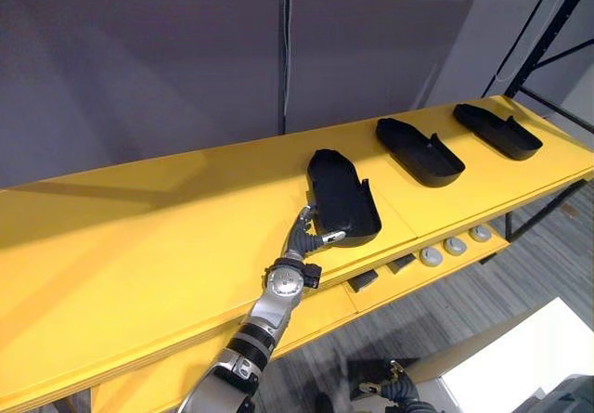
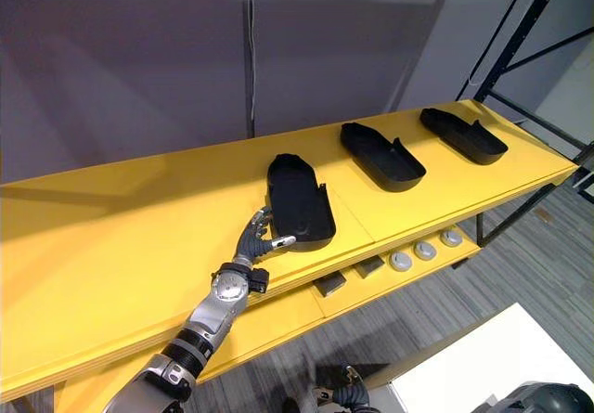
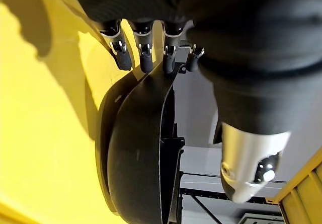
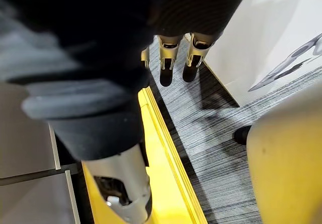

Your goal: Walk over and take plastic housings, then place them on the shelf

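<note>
Black plastic housing [image 1: 343,195] lies flat on your yellow shelf [image 1: 139,237], left hand [image 1: 303,237] fingers straight against its near end, likely nudging it square.

You face a long yellow shelf [image 1: 139,237] running across the view, with a second yellow tier [image 1: 320,317] just below its front edge. Behind it stands a grey panelled wall [image 1: 167,70] with one dark vertical seam. A black rack upright [image 1: 548,34] stands at the shelf's right end. The floor [image 1: 464,311] is grey striped carpet. A white panel [image 1: 534,353] lies low right.
</note>
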`<state>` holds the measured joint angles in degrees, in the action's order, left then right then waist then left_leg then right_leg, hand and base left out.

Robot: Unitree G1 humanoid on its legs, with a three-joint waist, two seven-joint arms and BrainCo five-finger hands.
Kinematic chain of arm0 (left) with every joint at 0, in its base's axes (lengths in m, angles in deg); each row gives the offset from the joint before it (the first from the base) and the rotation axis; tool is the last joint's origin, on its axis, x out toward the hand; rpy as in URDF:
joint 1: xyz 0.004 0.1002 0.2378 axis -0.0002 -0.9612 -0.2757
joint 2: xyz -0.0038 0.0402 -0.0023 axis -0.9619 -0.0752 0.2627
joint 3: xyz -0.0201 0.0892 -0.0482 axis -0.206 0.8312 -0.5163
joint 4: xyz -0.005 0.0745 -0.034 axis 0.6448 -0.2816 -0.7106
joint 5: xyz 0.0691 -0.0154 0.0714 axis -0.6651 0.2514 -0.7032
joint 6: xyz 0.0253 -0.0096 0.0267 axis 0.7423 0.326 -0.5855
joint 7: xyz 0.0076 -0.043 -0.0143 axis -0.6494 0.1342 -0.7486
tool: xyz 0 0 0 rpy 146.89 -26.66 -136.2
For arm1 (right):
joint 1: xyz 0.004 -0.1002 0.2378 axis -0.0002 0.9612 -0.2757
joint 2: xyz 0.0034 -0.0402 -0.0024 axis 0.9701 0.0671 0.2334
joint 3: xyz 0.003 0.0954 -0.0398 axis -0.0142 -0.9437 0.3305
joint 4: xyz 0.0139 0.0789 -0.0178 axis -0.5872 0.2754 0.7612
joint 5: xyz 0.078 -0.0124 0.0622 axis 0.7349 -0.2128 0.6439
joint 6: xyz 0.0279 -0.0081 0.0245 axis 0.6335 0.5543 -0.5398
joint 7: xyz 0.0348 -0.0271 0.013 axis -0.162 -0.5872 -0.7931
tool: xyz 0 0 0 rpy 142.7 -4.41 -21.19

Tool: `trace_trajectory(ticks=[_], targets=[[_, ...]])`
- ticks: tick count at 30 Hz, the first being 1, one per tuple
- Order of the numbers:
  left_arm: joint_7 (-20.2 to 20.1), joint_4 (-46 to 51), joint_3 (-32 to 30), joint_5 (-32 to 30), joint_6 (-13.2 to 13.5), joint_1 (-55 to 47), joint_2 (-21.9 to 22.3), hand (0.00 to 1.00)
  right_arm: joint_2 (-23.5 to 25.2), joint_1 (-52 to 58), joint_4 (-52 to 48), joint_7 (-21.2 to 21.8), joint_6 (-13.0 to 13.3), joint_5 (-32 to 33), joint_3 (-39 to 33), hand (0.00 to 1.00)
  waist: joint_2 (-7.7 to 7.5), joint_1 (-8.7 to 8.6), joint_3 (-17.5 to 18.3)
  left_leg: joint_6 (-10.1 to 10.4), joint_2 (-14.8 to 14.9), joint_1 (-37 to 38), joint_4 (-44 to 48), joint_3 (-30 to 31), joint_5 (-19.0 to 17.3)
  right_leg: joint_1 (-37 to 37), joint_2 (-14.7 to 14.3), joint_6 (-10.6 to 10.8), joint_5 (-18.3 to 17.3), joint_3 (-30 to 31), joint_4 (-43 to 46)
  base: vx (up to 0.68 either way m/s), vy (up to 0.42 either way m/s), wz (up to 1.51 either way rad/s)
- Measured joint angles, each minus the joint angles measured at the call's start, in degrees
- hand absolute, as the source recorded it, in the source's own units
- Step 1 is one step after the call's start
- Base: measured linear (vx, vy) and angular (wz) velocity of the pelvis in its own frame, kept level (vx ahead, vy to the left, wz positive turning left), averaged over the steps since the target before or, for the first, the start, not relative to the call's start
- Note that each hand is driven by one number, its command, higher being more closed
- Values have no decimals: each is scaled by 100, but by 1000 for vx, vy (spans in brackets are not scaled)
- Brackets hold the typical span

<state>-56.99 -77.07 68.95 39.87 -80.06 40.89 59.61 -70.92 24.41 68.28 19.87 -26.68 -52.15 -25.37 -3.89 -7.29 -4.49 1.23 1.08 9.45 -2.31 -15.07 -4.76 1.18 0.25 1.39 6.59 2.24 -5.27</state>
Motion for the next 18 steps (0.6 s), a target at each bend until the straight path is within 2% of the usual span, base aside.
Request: trace_trajectory(ticks=[3,7,8,13,15,18], targets=[[1,259,-108,-6,-59,-33,-2,0,0,-18,-11,2,0,1,-1,0,4,4,-46,0,0,-3,0,6,0,0,1,0,0,-5,4,-6,-10,0],[29,1329,-240,-129,-62,-248,-14,0,0,-48,-15,4,1,2,-5,0,19,17,-113,-1,5,-6,2,17,1,4,0,0,0,-22,31,0,0,0],[29,1615,-233,-200,-51,-333,-15,100,1,-46,-15,7,1,3,-12,0,25,40,-117,-1,5,-5,2,21,1,6,0,0,0,-28,32,0,0,0],[-52,2294,57,-340,110,-545,-2,100,2,86,-104,57,3,11,-86,0,26,229,-119,14,6,-52,55,70,-14,2,9,-1,-2,-25,35,0,0,3],[-248,2493,349,-318,236,-627,-5,100,-2,114,-120,77,4,15,-96,0,26,281,-119,18,6,-77,76,80,-18,-9,11,-1,-2,-25,36,0,0,2],[-580,2566,666,-186,340,-727,-15,100,-3,112,-131,113,4,17,-96,0,44,250,-109,18,12,-58,79,65,-20,8,6,-1,-3,-22,36,0,0,0]])
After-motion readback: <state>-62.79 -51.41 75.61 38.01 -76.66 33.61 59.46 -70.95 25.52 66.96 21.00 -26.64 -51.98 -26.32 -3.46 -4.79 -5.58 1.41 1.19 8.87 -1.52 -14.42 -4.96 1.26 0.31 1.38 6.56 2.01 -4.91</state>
